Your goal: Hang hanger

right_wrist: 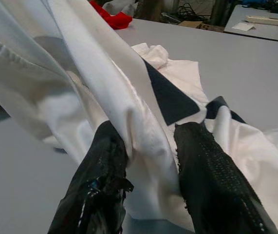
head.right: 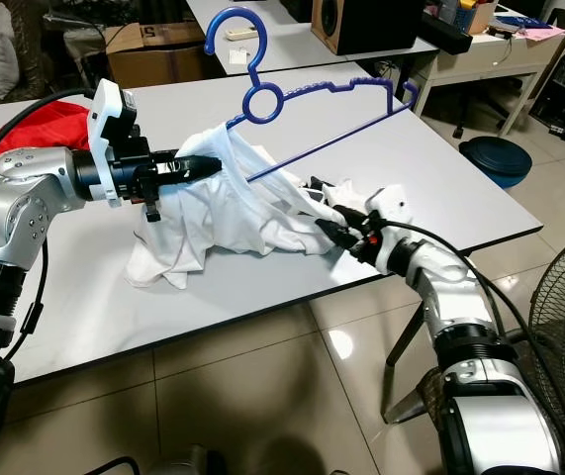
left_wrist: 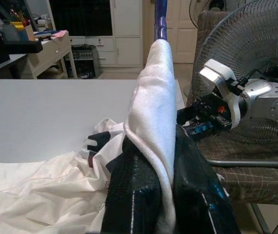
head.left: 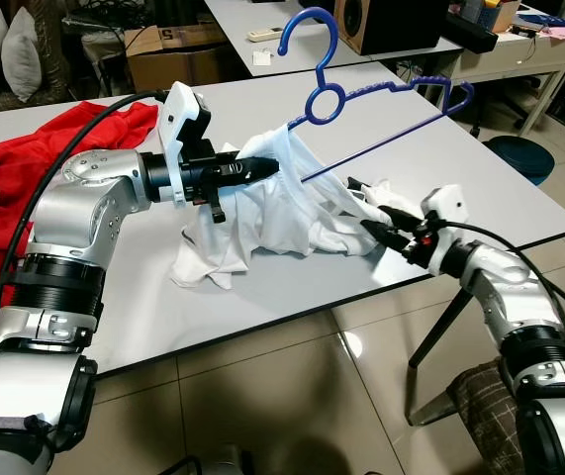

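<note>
Left eye view: one blue hanger [head.left: 361, 94], one white shirt [head.left: 272, 213], two grippers.

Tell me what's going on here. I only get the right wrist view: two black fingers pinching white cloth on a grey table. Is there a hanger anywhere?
Observer: Yes. A blue hanger stands tilted above the table, hook uppermost, with one end buried in the white shirt.
Operator: What keeps it up there?
Observer: The left claw is shut on shirt cloth draped over the hanger's end, lifted off the table.
Operator: And where is my claw in all this?
Observer: The right claw grips the other side of the shirt, low near the table's front edge, below the hanger's long bar.
</note>
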Controlling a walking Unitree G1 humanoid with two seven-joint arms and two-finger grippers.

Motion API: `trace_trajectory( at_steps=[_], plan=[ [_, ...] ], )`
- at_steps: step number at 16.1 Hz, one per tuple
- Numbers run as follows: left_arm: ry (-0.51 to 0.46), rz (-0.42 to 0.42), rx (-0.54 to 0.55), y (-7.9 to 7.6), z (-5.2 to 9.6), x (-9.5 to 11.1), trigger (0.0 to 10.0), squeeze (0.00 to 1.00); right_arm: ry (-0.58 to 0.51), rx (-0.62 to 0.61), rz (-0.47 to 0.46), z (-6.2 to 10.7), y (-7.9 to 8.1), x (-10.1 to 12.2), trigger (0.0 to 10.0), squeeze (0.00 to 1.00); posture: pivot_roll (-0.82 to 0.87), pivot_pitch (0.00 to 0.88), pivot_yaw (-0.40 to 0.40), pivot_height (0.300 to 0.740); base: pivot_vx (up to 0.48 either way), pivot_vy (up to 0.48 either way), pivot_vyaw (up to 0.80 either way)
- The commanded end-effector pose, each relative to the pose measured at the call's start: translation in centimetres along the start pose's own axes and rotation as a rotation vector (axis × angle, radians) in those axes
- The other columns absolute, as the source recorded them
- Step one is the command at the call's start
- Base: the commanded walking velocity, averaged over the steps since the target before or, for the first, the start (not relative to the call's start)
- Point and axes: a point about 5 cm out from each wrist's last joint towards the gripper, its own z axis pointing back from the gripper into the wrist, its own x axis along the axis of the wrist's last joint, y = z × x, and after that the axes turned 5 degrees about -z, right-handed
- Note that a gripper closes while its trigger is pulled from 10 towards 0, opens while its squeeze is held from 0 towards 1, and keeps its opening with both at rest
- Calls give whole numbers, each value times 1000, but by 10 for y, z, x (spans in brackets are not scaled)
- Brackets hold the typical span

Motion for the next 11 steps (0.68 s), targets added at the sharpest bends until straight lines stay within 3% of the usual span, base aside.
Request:
trace_trajectory(
  at_steps=[1,3,4,7,8,9,10,11],
  plan=[
    [-2,-44,4,4,1,10,0,0,24,-42,-1,6,-7,-2,6118,0,87,0,42,740,0,0,0],
    [1,-51,9,4,2,9,0,0,90,-102,2,13,-15,-8,5961,0,86,0,41,740,0,0,0],
    [1,-53,10,5,3,8,0,0,116,-156,-3,18,-21,-11,4941,0,83,0,41,740,0,0,0],
    [11,-61,15,5,5,5,0,0,101,-303,-51,31,-37,-9,3490,0,75,0,41,740,0,0,0],
    [9,-61,17,5,4,5,0,0,68,-296,-72,32,-38,-6,2863,0,74,0,41,740,0,0,0],
    [6,-63,19,5,2,5,0,0,44,-245,-57,32,-34,-3,3608,0,74,0,38,740,0,0,0],
    [4,-64,20,5,2,5,0,0,39,-226,-49,31,-33,-2,3608,0,75,0,37,740,0,0,0],
    [1,-67,21,4,0,5,0,0,-4,-172,-32,30,-26,2,10000,0,77,0,34,740,0,0,0]
  ],
)
